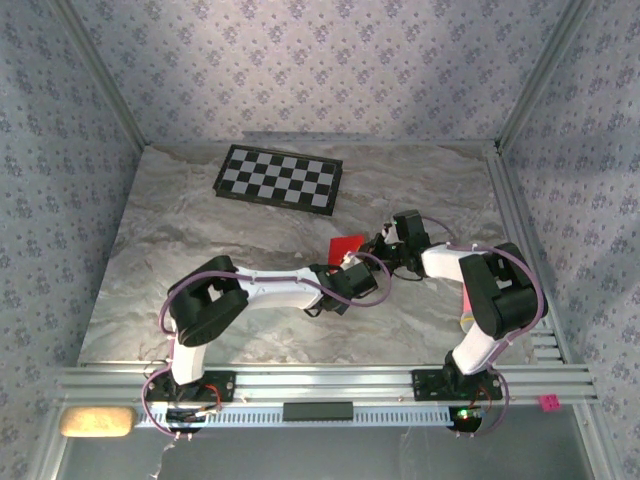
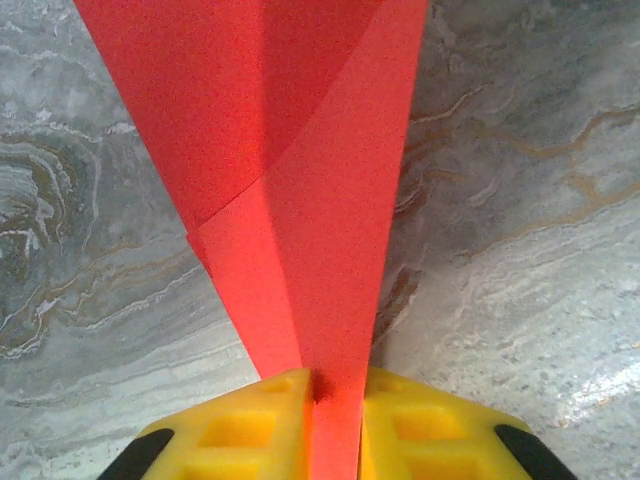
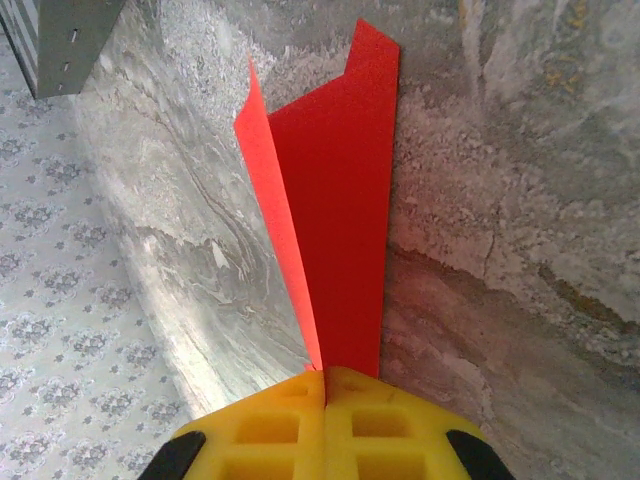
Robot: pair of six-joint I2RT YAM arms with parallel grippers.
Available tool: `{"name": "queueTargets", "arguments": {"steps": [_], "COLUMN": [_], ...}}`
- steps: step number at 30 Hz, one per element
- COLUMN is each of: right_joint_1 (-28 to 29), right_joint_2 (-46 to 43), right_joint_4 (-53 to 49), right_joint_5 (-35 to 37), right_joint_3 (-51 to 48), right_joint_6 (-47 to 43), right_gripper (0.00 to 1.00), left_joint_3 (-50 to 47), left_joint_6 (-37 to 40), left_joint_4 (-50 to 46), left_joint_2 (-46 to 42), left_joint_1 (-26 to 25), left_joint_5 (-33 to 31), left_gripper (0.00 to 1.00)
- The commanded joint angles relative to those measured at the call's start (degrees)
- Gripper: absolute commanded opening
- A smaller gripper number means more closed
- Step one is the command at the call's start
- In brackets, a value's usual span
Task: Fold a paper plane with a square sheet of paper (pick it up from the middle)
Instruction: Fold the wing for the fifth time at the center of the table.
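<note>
Paper pinched from one side, near the checkerboard's right end

So the red paper (image 1: 347,245) sits a little nearer the arm bases than the right-hand corner of the checkerboard (image 1: 279,180), and it's already creased: in the left wrist view you can see overlapping layers narrowing down toward the fingers. The left fingers (image 2: 240,430) are part open around that narrow end, with the sheet running straight up between the two yellow pads. The right fingers (image 3: 270,430) are clenched tight on another edge, and from there the paper fans out into two flaps with a stepped far end. Both come at it from the side away from the checkerboard. Can't tell whether any edge touches the marbled table (image 1: 200,230).
</note>
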Motion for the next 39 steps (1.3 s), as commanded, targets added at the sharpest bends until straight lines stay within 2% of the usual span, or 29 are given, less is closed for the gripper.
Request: {"name": "queueTargets", "arguments": {"steps": [1,21,25,31,39], "right_joint_1": [0.2,0.3,0.3,0.3,0.2], "right_joint_2": [-1.7,-1.4,-1.4,-1.4,-1.5], "right_joint_4": [0.1,0.1,0.1,0.1,0.0], "right_joint_5": [0.3,0.0,0.1,0.0,0.1], "right_joint_3": [-0.8,-0.8,-0.8,-0.8,-0.8], "right_joint_6": [0.8,0.5,0.6,0.6,0.6], "right_gripper": [0.00,0.00,0.00,0.00,0.00], "left_joint_3": [0.9,0.4,-0.2,-0.2,-0.3], "left_joint_6": [-0.1,-0.2,0.0,-0.3,-0.4], "left_joint_4": [-1.0,1.5,2.3,1.8,1.1], "left_joint_2": [0.2,-0.9,-1.3,-0.8,-0.3], "left_joint_1": [-0.5,-0.6,-0.5,-0.5,-0.5], "left_joint_5": [-1.6,-2.3,-2.4,-2.5,-2.8], "left_gripper": [0.18,0.29,0.29,0.22,0.17]}}
